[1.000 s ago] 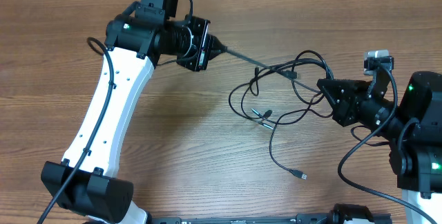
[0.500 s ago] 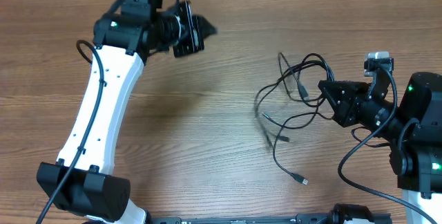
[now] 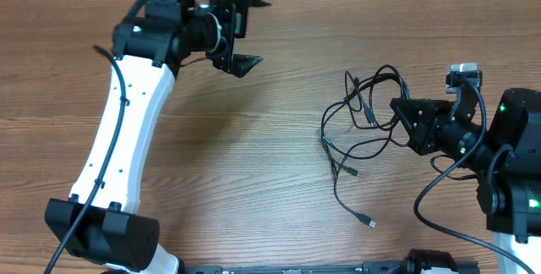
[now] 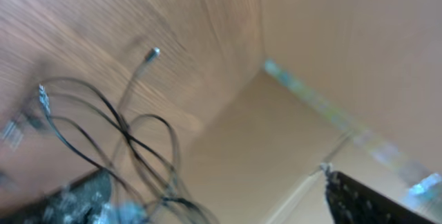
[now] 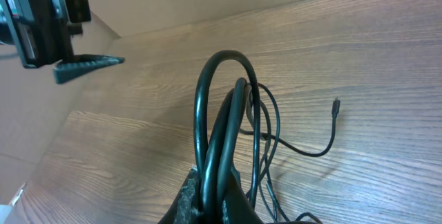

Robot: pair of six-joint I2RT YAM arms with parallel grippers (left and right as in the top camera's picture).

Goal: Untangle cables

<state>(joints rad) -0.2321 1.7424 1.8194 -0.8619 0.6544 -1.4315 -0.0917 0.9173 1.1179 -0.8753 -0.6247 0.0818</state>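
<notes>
A wide stretch of brown wood-grain surface point(image 3: 254, 139) lies bare between the white left arm point(image 3: 127, 139), which slants from the near-left corner to the far edge, and the tangle of thin black cables point(image 3: 363, 130) at the right. The cables sprawl from the right claw point(image 3: 395, 105), clamped on them, toward the near edge, blocking that side. The left claw point(image 3: 260, 30) hangs spread wide, well apart from them.

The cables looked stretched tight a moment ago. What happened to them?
The left gripper opened its jaws, let go of the taut strand and drew back slightly, away from the tangle. The freed cables sprang back rightward into a tighter bunch. The right gripper stayed where it was, jaws shut on the cables.
</notes>
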